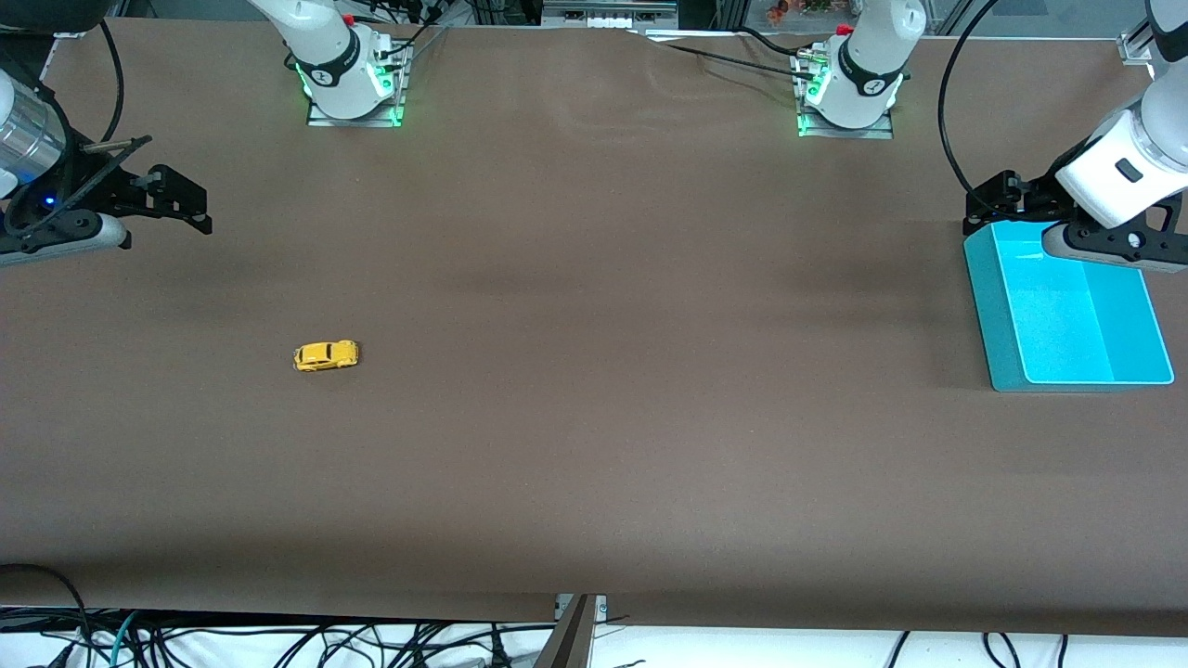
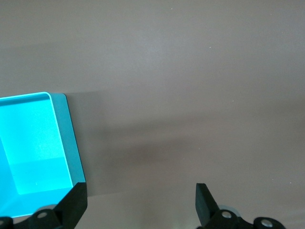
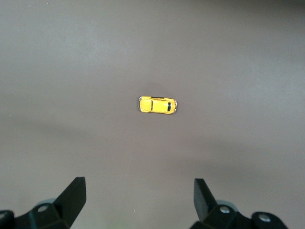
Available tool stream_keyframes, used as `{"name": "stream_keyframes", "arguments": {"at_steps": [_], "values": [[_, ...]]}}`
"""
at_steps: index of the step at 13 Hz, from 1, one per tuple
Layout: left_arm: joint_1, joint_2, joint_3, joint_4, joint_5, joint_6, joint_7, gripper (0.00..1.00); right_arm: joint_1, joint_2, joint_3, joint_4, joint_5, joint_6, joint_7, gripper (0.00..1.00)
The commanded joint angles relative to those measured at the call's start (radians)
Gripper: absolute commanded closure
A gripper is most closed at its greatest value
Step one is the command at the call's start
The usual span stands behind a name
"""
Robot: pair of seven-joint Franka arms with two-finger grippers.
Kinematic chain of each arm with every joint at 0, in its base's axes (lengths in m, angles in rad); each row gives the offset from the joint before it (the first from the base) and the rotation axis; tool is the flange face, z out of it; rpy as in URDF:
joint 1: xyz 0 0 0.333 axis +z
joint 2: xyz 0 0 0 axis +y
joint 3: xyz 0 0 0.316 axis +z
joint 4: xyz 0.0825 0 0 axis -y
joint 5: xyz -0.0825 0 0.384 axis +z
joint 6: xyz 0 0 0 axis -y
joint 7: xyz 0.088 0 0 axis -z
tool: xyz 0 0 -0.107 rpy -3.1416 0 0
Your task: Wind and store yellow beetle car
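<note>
We see the yellow beetle car (image 1: 326, 355) resting on its wheels on the bare brown desk (image 1: 594, 445), toward the right arm's end and well apart from everything else. Our right pincer (image 3: 138, 200) hangs released over the desk near that end, looking down on the car, which suits it, in our judgement, for the pickup. Our left pincer (image 2: 140, 202), also released, hovers by the turquoise bin's (image 1: 1067, 320) edge at the other end, waiting, likely because the car gets stored there. Neither of the 2 touches anything.
</note>
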Motion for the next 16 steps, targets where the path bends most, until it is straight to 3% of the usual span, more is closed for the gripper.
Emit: {"name": "stream_keyframes", "arguments": {"at_steps": [1, 16], "values": [[0.003, 0.013, -0.005, 0.029, 0.027, -0.024, -0.01, 0.0, -0.001, -0.009, 0.002, 0.008, -0.019, -0.012, 0.01, 0.0], [0.011, 0.02, -0.002, 0.031, 0.027, -0.024, -0.002, 0.0, -0.002, -0.013, -0.006, 0.014, -0.04, -0.035, 0.024, 0.0]]}}
